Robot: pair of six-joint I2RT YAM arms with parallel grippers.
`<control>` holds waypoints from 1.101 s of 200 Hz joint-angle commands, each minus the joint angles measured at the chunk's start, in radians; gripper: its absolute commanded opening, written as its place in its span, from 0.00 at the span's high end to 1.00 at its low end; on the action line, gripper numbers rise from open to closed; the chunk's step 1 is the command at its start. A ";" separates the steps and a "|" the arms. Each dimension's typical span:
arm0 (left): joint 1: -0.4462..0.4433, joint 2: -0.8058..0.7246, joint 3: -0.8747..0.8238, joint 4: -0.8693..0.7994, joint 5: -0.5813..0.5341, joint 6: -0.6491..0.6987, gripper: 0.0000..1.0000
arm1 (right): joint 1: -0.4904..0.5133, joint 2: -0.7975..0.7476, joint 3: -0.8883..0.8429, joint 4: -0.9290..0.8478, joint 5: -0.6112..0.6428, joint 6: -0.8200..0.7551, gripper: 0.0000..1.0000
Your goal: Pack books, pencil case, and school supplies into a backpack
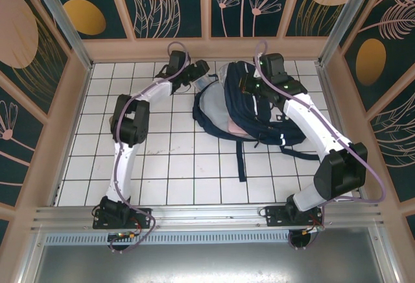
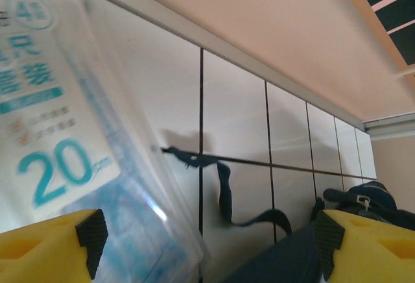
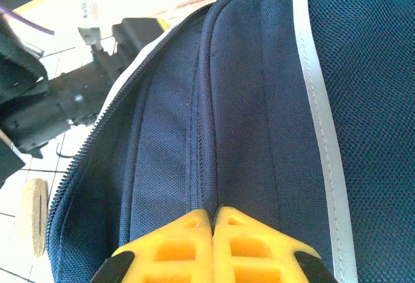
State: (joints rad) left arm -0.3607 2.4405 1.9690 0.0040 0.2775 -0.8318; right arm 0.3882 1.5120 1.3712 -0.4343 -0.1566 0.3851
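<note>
Our right fingers (image 3: 188, 244) clench a fold of the large navy-blue fabric backpack (image 3: 259, 101), seemingly propping its mouth, while left fingers (image 2: 45, 244) gape beside the clear plastic packet (image 2: 58, 101).

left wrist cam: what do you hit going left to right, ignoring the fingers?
clear packet marked 20 → dark strap lying on the tiles → backpack

My top camera looks down from behind my bases over the whole table (image 1: 168, 166). Left wrist faces its far edge, low; right wrist hugs the backpack (image 3: 259, 101), which the top view shares.
</note>
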 commanded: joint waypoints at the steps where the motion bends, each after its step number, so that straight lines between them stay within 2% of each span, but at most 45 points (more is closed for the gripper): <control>1: 0.008 0.089 0.130 0.048 0.091 -0.051 0.16 | 0.027 -0.029 -0.010 0.012 0.003 0.027 1.00; 33: 0.008 0.201 0.249 -0.005 0.101 -0.098 0.17 | 0.040 -0.019 -0.012 0.009 0.002 0.032 1.00; 61: 0.011 0.189 0.190 -0.066 0.065 -0.083 0.19 | 0.041 -0.013 -0.006 0.006 0.011 0.028 1.00; 150: 0.035 -0.200 -0.431 -0.053 -0.058 0.071 0.21 | 0.056 0.052 0.023 0.006 0.003 0.008 1.00; 220: 0.035 -0.502 -0.942 0.085 -0.035 0.018 0.22 | 0.105 0.125 0.002 0.025 0.052 -0.010 1.00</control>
State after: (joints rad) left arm -0.3317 2.0048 1.1763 0.1486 0.2504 -0.7883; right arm 0.4717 1.6173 1.3613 -0.4332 -0.1284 0.3939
